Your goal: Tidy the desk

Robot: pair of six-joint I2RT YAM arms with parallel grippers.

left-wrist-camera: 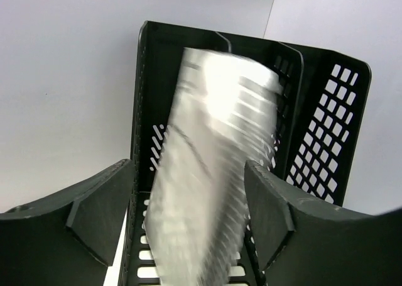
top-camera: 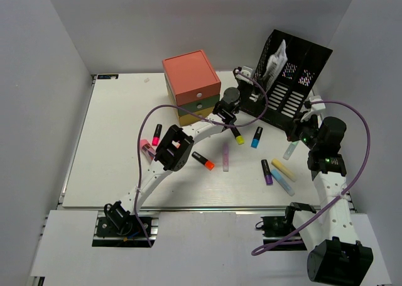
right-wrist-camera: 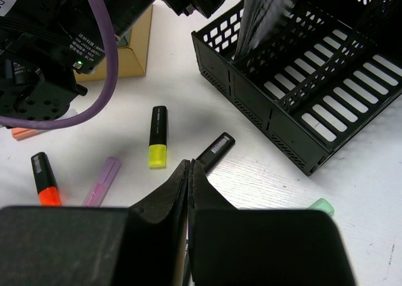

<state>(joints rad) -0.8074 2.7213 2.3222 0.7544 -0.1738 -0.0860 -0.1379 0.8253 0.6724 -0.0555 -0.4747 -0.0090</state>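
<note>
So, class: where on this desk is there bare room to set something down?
Bare: the left part of the desk, between the left wall and the drawer unit. Crowded: the highlighters scattered in front of it and the black file rack.

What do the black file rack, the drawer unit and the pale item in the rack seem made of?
File rack: matt black plastic, going by its moulded slotted walls.
Drawer unit: matt coloured faces, card or plastic; unclear.
Pale item: shiny, perhaps plastic film; too blurred to tell.
</note>
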